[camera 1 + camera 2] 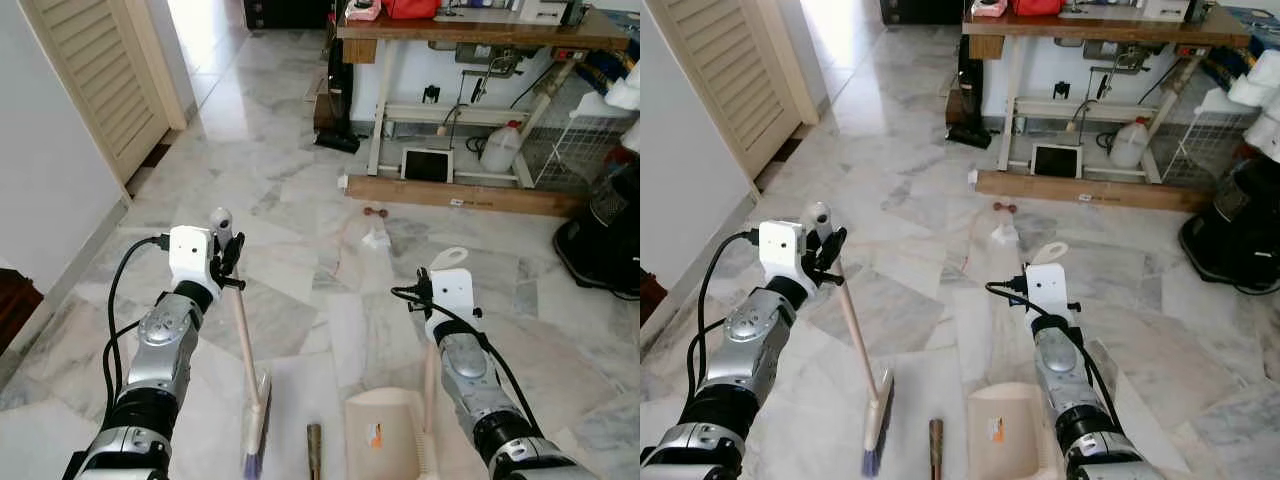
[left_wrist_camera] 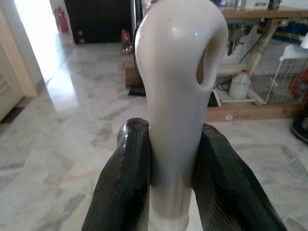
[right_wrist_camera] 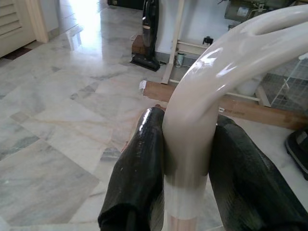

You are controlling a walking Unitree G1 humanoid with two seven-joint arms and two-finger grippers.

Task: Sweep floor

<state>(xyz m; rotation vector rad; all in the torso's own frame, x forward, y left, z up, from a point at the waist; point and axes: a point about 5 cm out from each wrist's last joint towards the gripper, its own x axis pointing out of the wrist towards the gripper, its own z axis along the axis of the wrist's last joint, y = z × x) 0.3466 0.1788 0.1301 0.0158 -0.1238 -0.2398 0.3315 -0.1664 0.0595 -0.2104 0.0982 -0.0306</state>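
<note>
Lower left of the frame, we've got the broom (image 1: 246, 366) hanging down from the left end effector (image 1: 230, 262), bristles on the marble floor (image 1: 290, 200). The dustpan (image 1: 385, 432) sits bottom centre, right below the right end effector (image 1: 428, 295). One broom, one dustpan, plus one small brown stick (image 1: 314, 449) lying between them. Each end effector is pinching its cream handle tight, fingers (image 2: 126, 183) pressed against both sides. Some litter (image 1: 375, 236) lies mid-frame, near the worktop (image 1: 480, 30).

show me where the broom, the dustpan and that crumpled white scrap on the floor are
broom (image 1: 246, 345), left eye view, middle of its wooden handle.
dustpan (image 1: 383, 432), left eye view, flat beige pan.
crumpled white scrap (image 1: 375, 238), left eye view, its centre, on the marble ahead.
</note>
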